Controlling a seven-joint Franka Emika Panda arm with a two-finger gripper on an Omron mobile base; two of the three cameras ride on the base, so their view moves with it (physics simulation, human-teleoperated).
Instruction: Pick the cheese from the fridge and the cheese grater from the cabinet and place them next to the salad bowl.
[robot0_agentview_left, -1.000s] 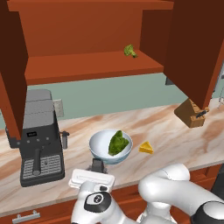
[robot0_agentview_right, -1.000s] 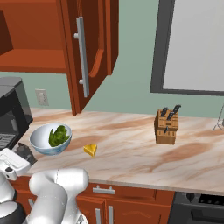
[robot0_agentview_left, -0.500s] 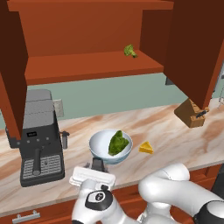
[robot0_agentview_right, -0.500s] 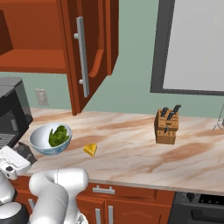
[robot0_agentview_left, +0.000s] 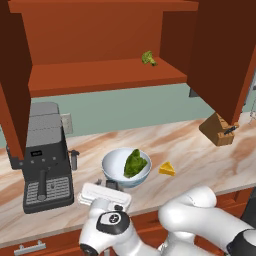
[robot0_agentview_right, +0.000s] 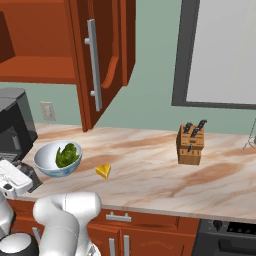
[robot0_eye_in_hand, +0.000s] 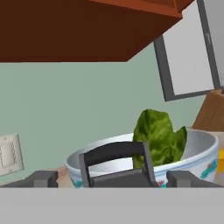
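The cheese grater (robot0_eye_in_hand: 117, 168) down low on the desk (robot0_agentview_left: 200, 160), just near of the salad bowl (robot0_agentview_left: 126, 169). Fingers (robot0_eye_in_hand: 42, 178) spreading wide either side of its handle. Cheese (robot0_agentview_left: 167, 168) already sitting right of the bowl.

Round white salad bowl with green leaves (robot0_agentview_right: 56, 159) near the marble counter's (robot0_agentview_right: 150, 180) left end. Small yellow-orange cheese wedge (robot0_agentview_right: 103, 171) just beside it, toward the front edge. Wooden knife block (robot0_agentview_right: 190, 145) further right. Reddish-brown wall cabinet (robot0_agentview_right: 75, 50) open above my arm.
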